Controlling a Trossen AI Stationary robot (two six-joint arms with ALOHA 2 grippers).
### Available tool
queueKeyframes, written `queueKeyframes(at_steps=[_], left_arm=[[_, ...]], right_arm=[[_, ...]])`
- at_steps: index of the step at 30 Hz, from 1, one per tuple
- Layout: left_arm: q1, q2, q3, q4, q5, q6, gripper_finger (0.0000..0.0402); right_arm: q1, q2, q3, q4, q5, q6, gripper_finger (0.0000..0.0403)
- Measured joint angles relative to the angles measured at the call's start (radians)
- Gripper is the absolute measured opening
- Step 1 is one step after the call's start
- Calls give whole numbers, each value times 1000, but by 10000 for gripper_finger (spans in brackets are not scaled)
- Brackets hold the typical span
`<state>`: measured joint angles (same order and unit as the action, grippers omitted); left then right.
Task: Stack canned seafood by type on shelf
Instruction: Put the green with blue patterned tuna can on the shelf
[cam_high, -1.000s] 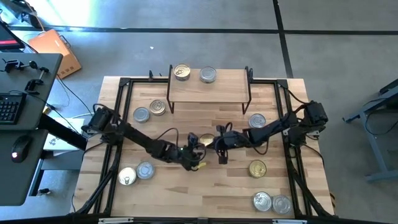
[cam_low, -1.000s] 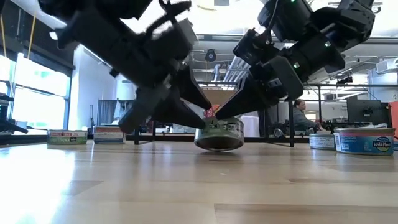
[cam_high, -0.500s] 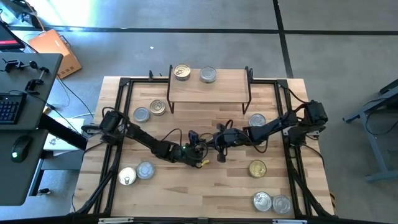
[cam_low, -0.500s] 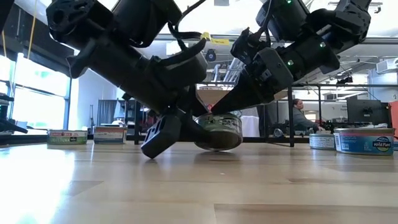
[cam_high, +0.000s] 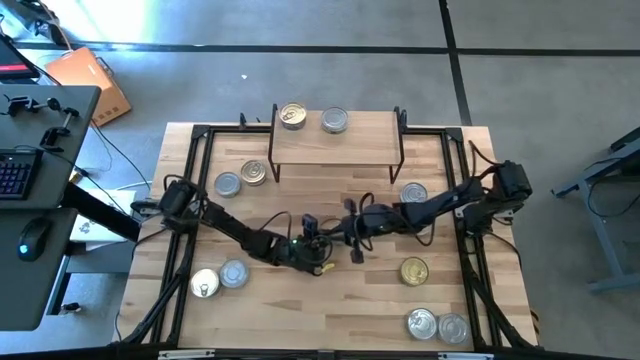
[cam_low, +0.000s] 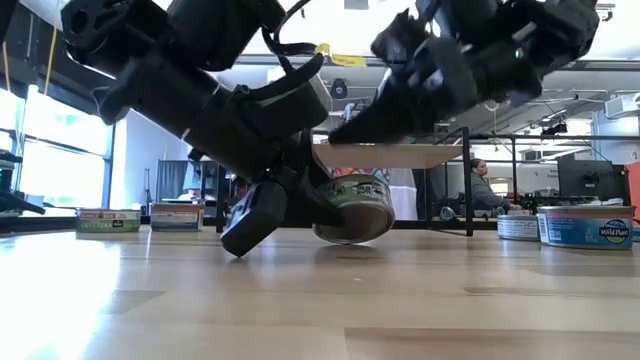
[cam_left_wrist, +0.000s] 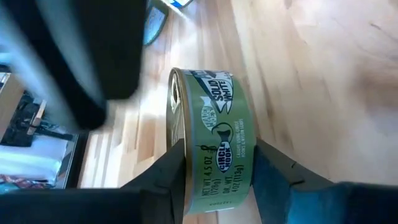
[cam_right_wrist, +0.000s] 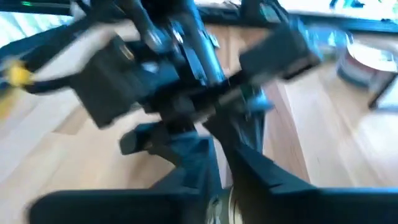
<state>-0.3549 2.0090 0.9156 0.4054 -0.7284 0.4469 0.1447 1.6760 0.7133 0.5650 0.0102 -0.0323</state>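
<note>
Left tool (cam_left_wrist: 214, 180) pinches a green-labelled tin (cam_left_wrist: 214, 140) across its flat faces, tipped on edge mid-counter (cam_high: 380, 300), in front of the shelf (cam_high: 336, 140). Right tool (cam_high: 352, 228) sits just beside it, blurred; can't tell whether its fingers are spread or pressed together. Two tins (cam_high: 292, 116) sit on the shelf.

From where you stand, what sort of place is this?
Probably a robotics lab or workshop: a wooden table with two robot arms, a desk with keyboard and mouse alongside, and an open room with monitors and a seated person behind.
</note>
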Motion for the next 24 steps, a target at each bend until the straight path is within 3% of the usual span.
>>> queueKeyframes(at_steps=[6, 10, 17, 24], left_arm=[[-50, -25, -2, -52, -7, -98, 116], [-80, -55, -44, -49, -16, -159, 116], [-87, -80, -239, 327, 18, -142, 116], [-71, -80, -341, 591, 119, -123, 116]], right_arm=[[57, -70, 16, -45, -3, -256, 191], [124, -69, 14, -111, 74, -432, 239], [216, -24, 13, -165, 404, -526, 249], [212, 60, 13, -74, 388, -511, 249]])
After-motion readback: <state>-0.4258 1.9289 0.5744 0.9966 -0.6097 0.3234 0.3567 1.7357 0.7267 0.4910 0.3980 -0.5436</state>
